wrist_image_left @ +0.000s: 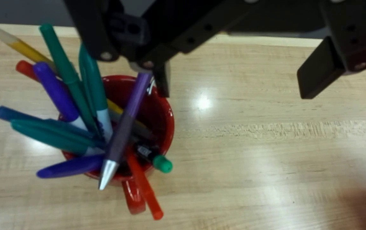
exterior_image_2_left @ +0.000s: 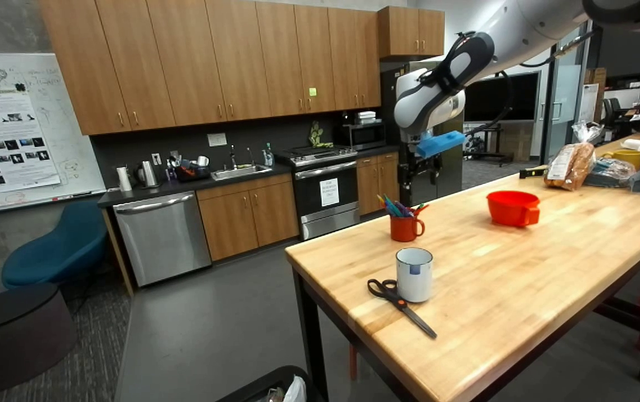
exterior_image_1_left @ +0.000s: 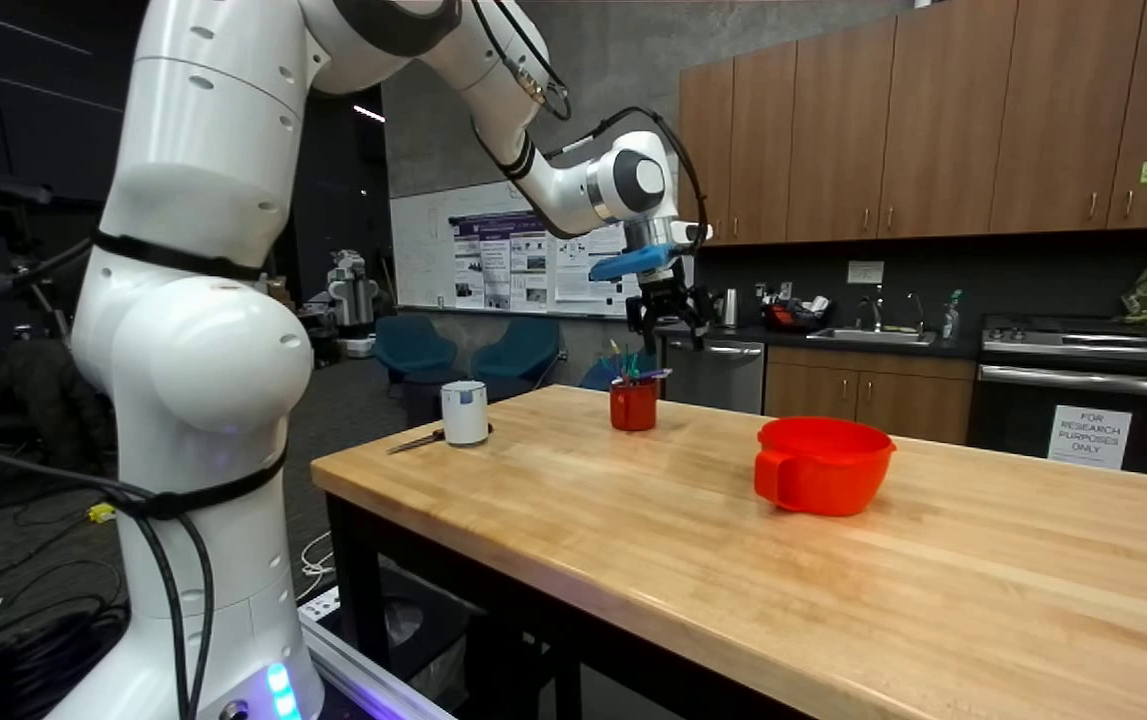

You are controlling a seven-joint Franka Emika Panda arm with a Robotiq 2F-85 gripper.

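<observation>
My gripper [wrist_image_left: 236,89] is open and empty, with a wide gap between its fingers. It hangs above the table in both exterior views, near a red mug [exterior_image_2_left: 403,229] full of pens. In the wrist view one finger [wrist_image_left: 162,81] overlaps the mug's rim [wrist_image_left: 169,121]; the other is off to the right over bare wood. A purple pen [wrist_image_left: 125,131] with a silver tip lies across the mug's top, its far end partly hidden behind the finger. Green, teal, blue and orange pens and a yellow pencil [wrist_image_left: 26,49] lean out of the mug. I see no pen between the fingers.
A red bowl [exterior_image_1_left: 823,470] with a handle stands farther along the wooden table [exterior_image_1_left: 573,520]. A white mug [exterior_image_2_left: 414,279] and black scissors [exterior_image_2_left: 403,307] are near the table's end. A bread bag [exterior_image_2_left: 571,164] and other bags lie at the far end.
</observation>
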